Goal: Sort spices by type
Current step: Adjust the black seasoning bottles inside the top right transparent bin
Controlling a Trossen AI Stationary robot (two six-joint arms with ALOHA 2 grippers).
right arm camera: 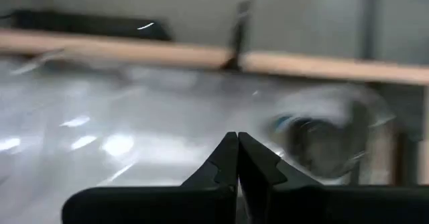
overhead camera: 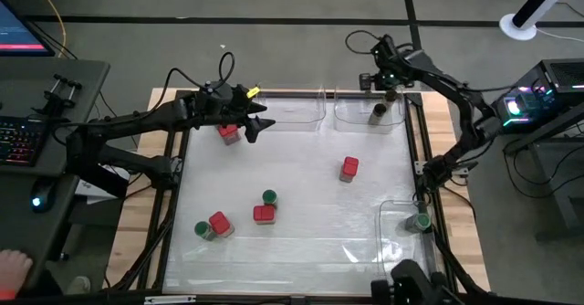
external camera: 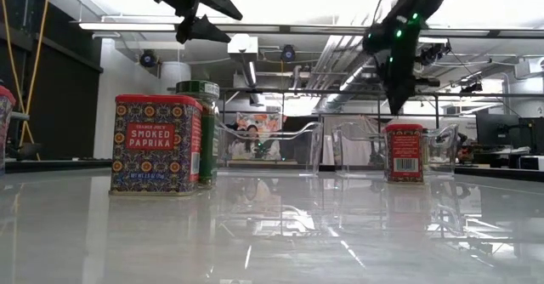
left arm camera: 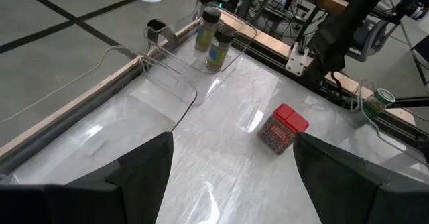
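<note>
My left gripper [overhead camera: 259, 120] [left arm camera: 231, 167] hangs open above the table's far left part, just right of a red-capped jar [overhead camera: 228, 133]. My right gripper [overhead camera: 391, 89] [right arm camera: 236, 150] is shut and empty, raised over the far right clear bin [overhead camera: 351, 115]. Two dark-capped jars [left arm camera: 208, 28] [left arm camera: 220, 46] stand in that bin. A red-capped jar [overhead camera: 349, 168] [left arm camera: 281, 127] stands alone on the table's right half. Near the middle, two red-capped jars [overhead camera: 264, 215] [overhead camera: 219, 223] and two green-capped jars [overhead camera: 269, 197] [overhead camera: 203, 230] stand on their bases. One green-capped jar [overhead camera: 422, 221] stands in the near right bin [overhead camera: 391, 215].
An empty clear bin [overhead camera: 297, 109] sits at the far edge, left of the bin with the dark-capped jars. A raised frame [overhead camera: 173, 173] borders the white table. A keyboard and monitor stand off the table on the left. Bare table lies between the jar group and the far bins.
</note>
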